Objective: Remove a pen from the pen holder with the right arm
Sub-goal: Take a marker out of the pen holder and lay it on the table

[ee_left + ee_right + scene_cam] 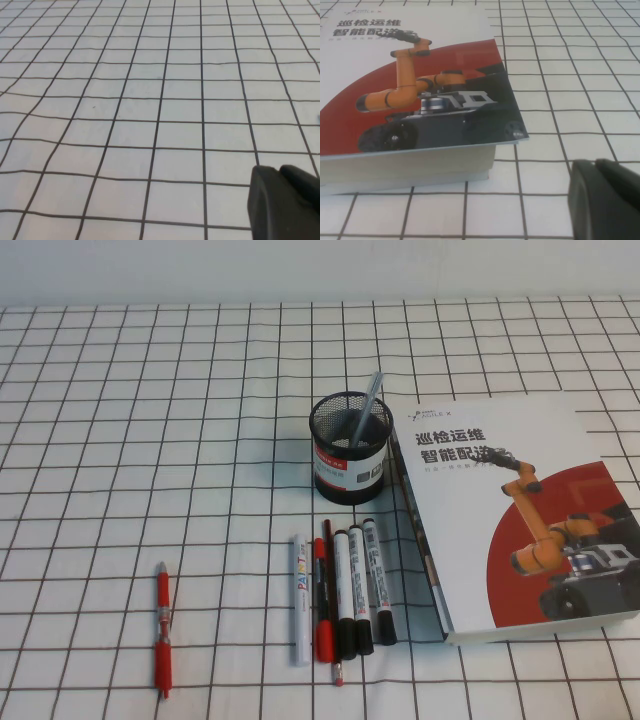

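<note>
Right gripper (606, 200): you see only a dark, rounded part of it, in its own wrist view. It hangs over the white cloth with the black grid (150, 440), near a corner of the thick white-and-red book with the orange robot arm on its cover (520, 510). Its pincer is together and clamps nothing.
Right arm pose: its wrist camera looks low and slanted across the cloth at that book corner, apart from the book.
Left gripper (285, 205): again a dark part in its own wrist view, over bare grid cloth. You cannot tell its state.
Pen holder: the black round mesh pen holder (350, 448) stands upright just above the middle of the high view, just beside the book's left edge.
Pen: 1 grey pen (366, 405) sits in the holder, leaning toward the upper right, its top past the rim.
Marker row: several markers lie side by side below the holder, a white paint marker (300, 600) leftmost.
Red pen: a red plastic pen (162, 630) lies alone at lower left, well apart from the row.
</note>
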### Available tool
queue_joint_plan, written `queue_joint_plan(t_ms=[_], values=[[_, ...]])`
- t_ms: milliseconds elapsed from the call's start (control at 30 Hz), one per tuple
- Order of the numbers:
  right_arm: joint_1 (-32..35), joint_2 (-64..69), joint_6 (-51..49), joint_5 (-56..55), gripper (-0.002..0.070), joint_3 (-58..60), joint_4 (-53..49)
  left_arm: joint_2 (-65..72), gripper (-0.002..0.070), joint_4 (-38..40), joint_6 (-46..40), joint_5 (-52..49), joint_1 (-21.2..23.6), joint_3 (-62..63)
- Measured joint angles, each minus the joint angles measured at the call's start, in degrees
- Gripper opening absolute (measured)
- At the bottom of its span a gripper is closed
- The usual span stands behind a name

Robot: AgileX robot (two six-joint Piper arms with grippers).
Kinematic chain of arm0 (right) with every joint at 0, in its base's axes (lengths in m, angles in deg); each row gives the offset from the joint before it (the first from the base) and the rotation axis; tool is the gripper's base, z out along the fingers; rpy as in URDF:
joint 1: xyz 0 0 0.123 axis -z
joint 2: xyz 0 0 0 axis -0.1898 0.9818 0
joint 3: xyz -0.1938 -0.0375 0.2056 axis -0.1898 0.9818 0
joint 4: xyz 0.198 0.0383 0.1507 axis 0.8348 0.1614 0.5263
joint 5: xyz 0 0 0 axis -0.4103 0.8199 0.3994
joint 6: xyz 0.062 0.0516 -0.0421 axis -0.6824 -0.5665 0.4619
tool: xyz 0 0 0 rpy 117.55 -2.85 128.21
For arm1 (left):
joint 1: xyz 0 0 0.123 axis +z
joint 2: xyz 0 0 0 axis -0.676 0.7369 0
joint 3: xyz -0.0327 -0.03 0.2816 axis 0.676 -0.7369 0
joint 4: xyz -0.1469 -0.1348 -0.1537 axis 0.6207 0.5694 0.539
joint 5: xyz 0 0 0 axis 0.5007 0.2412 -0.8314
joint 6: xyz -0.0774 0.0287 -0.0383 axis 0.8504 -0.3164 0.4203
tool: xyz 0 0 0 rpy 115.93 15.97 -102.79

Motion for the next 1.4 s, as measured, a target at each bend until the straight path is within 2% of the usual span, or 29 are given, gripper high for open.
queue_joint_plan(t_ms=[1167, 1400], values=[[0.0, 0.0, 0.0, 0.0, -0.0017, 0.0, 0.1, 0.0, -0.0003, 0.0, 0.0, 0.0, 0.0, 0.0], [0.0, 0.0, 0.0, -0.1, -0.0016, 0.0, 3.0, 0.0, -0.0003, 0.0, 0.0, 0.0, 0.0, 0.0]])
